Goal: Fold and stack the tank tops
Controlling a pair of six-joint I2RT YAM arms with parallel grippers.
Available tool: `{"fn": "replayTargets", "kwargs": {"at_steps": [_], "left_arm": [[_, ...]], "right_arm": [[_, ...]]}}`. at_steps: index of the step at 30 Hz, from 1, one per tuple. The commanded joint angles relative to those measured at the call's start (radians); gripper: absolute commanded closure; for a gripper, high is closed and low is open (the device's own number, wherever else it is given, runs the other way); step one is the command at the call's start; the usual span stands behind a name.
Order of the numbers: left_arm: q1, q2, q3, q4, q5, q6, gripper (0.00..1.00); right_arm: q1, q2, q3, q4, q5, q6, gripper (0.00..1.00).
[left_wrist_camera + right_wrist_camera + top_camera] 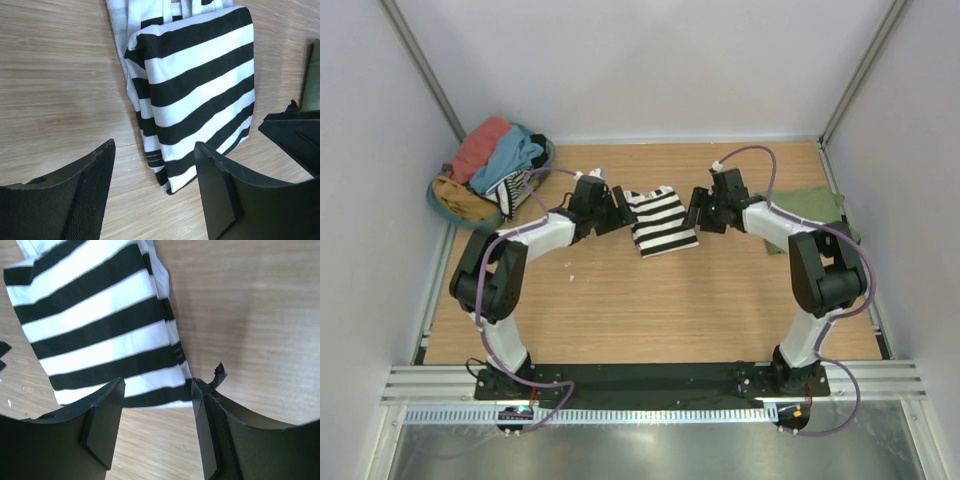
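The black-and-white striped tank top [660,220] lies folded into a compact rectangle on the wooden table, its straps toward the back. My left gripper [615,212] hovers at its left edge, open; in the left wrist view the striped top [195,95] lies just beyond my left gripper [155,150], with nothing between the fingers. My right gripper [695,213] is at its right edge, also open; the striped top [100,325] lies just past my right gripper [157,385]. The olive green tank top [815,205] lies at the far right, behind the right arm.
A round basket [440,205] at the back left holds a pile with a salmon-red garment [480,145], a light blue garment [515,155] and a striped piece [515,190]. White walls close in the table at the back and on both sides.
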Motion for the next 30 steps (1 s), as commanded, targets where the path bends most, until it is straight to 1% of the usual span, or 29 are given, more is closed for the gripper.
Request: {"fn": "replayTargets", "kwargs": {"at_steps": [1,4,5,6,9,10,15,16,17,18,19,20,22,23,24,25,27,29,30], "left_arm": [[-0.016,0.048,0.07,0.004,-0.054,-0.011,0.35],[-0.018,0.107,0.094,0.004,-0.06,-0.032,0.42],[-0.018,0.125,0.109,-0.019,-0.066,-0.045,0.43],[-0.018,0.148,0.116,-0.019,-0.067,-0.049,0.46],[-0.018,0.192,0.137,-0.025,-0.078,-0.06,0.52],[-0.016,0.202,0.148,-0.025,-0.077,-0.06,0.55],[-0.016,0.251,0.198,-0.047,-0.083,-0.043,0.64],[-0.014,0.262,0.215,-0.051,-0.083,-0.037,0.67],[-0.011,0.268,0.226,-0.062,-0.084,-0.031,0.75],[-0.01,0.274,0.235,-0.07,-0.087,-0.026,0.78],[-0.007,0.283,0.252,-0.088,-0.084,-0.016,0.8],[0.001,0.286,0.26,-0.097,-0.083,-0.011,0.83],[0.007,0.283,0.265,-0.116,-0.083,0.003,0.83],[0.01,0.279,0.261,-0.116,-0.081,0.009,0.78],[0.009,0.276,0.26,-0.116,-0.081,0.013,0.75],[0.01,0.277,0.258,-0.12,-0.075,0.02,0.69],[0.01,0.277,0.261,-0.126,-0.067,0.021,0.64],[0.01,0.275,0.265,-0.133,-0.063,0.023,0.6],[0.01,0.277,0.263,-0.136,-0.063,0.024,0.59]], "right_arm": [[0.0,0.063,0.115,0.003,0.035,-0.068,0.37],[0.0,0.119,0.2,-0.004,0.026,-0.086,0.38],[0.0,0.155,0.221,-0.008,0.022,-0.089,0.39],[-0.002,0.175,0.244,-0.025,0.019,-0.095,0.38],[0.0,0.241,0.315,-0.057,0.023,-0.103,0.39],[0.0,0.251,0.335,-0.063,0.023,-0.103,0.4],[0.006,0.265,0.321,-0.056,0.008,-0.096,0.46],[0.009,0.262,0.311,-0.057,0.006,-0.094,0.5],[0.012,0.257,0.303,-0.06,0.002,-0.092,0.54],[0.022,0.24,0.292,-0.056,0.0,-0.083,0.62],[0.029,0.231,0.265,-0.053,0.002,-0.076,0.65],[0.035,0.216,0.249,-0.051,0.003,-0.068,0.66],[0.059,0.167,0.197,-0.039,0.014,-0.056,0.65],[0.065,0.153,0.183,-0.036,0.038,-0.053,0.64],[0.069,0.144,0.174,-0.034,0.045,-0.051,0.59],[0.069,0.134,0.17,-0.033,0.049,-0.046,0.56],[0.067,0.139,0.179,-0.049,0.057,-0.053,0.48],[0.066,0.157,0.211,-0.071,0.058,-0.057,0.45],[0.066,0.162,0.22,-0.085,0.063,-0.057,0.43]]}}
